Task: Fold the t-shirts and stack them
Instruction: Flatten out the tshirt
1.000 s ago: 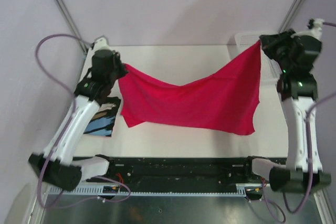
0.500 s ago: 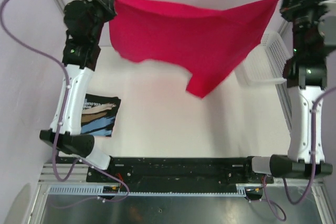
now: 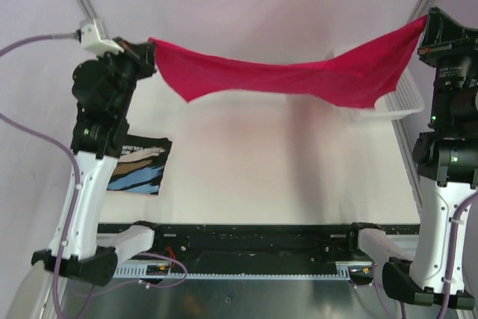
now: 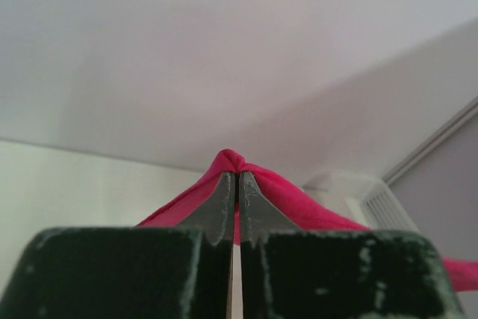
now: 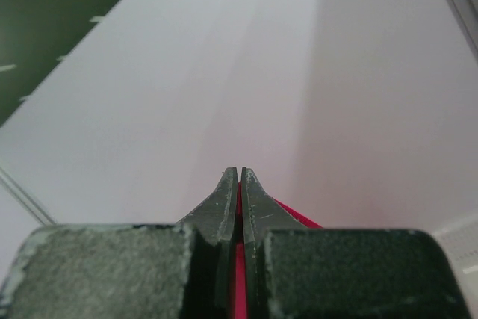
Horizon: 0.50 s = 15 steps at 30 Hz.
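Now flatter, the crimson shirt (image 3: pixel 299 76) hangs seemingly off table (image 3: pixel 261 177), edges gripped by left claw (image 3: pixel 151 47) and right claw (image 3: pixel 425 25).

T-shirt (image 3: pixel 284 80) aloft between left hand (image 3: pixel 152 46) and right hand (image 3: pixel 425 22)

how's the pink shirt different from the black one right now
The pink shirt hangs stretched in the air, its ends pinched by the left gripper and right gripper. The black shirt lies folded flat on the table, held by neither. The pink shirt is plain, while the black shirt carries a printed picture. Both are soft cloth tees.
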Each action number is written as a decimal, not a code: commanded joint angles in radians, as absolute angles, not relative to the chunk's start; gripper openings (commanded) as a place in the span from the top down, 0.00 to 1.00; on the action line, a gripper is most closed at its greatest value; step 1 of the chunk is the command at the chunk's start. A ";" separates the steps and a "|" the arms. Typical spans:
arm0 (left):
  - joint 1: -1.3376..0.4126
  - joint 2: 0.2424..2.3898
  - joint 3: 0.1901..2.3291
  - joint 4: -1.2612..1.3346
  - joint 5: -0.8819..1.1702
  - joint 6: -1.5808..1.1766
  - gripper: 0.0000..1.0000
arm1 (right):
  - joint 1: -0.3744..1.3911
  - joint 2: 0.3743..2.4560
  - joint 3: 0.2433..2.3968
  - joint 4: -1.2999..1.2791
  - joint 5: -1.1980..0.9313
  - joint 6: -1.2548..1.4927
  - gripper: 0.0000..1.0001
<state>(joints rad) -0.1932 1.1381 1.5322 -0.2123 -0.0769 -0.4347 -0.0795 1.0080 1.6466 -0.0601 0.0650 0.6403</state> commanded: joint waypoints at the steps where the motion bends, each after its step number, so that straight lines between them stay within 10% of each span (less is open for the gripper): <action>1: -0.189 0.930 1.438 -0.179 -0.035 -0.406 1.00 | -0.086 0.903 1.687 -0.151 0.112 0.590 1.00; 15: -0.189 0.962 1.476 -0.293 -0.180 -0.402 1.00 | -0.083 0.951 1.791 -0.191 0.081 0.595 1.00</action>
